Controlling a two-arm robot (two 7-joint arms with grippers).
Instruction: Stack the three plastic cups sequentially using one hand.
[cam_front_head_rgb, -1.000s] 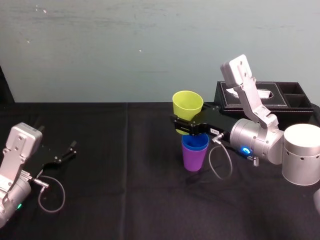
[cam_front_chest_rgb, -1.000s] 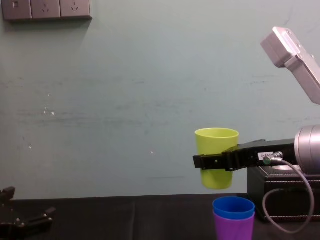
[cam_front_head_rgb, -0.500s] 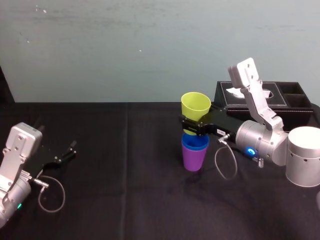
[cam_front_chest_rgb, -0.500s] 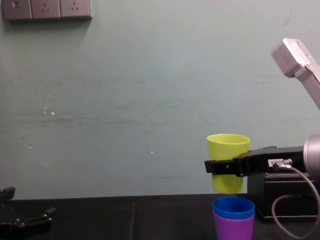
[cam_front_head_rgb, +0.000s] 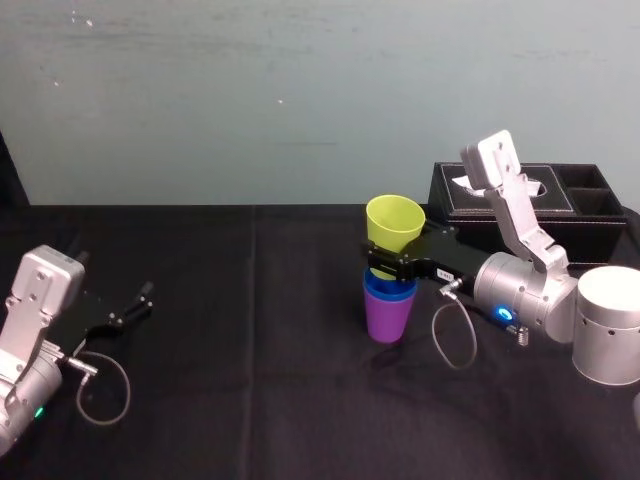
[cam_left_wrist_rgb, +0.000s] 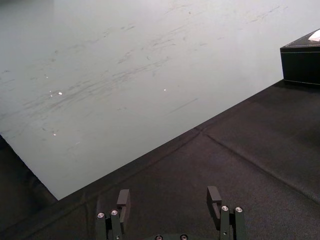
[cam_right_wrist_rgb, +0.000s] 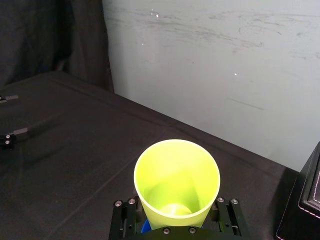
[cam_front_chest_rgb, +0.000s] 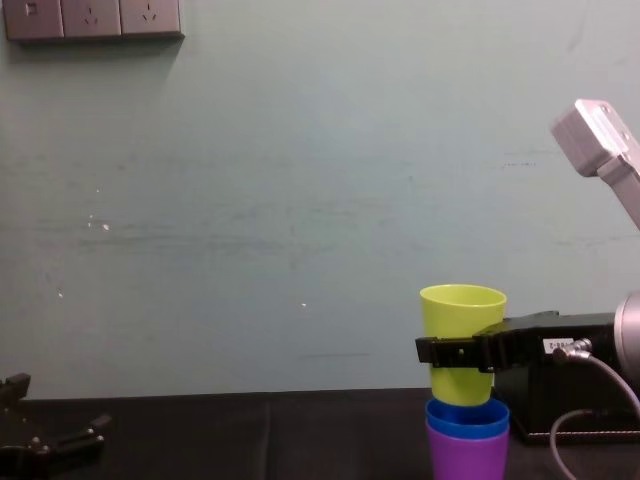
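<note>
While the right gripper clamps the yellow-green cup around its lower half, one jaw on each side, the cup sits directly over the other two with its mouth up. Seen from the chest, its base just meets the mouth of the blue cup, and most of its body stands clear above that rim. The blue cup is nested in the purple cup, with only a band of blue showing above the purple rim. The purple cup stands upright on the black table. The right arm reaches the stack from 3 o'clock, its gripper level, and a grey cable loops down from the wrist to the cloth. From the right wrist, the yellow-green cup's open mouth faces the camera, and a sliver of blue shows below it beside one jaw. A black tissue box sits at 2 o'clock from the stack, well apart from it and near the wall. The left gripper hangs still above the table far off at 9 o'clock from the stack, its jaws wide with nothing between them, pointing along the cloth toward the wall.
</note>
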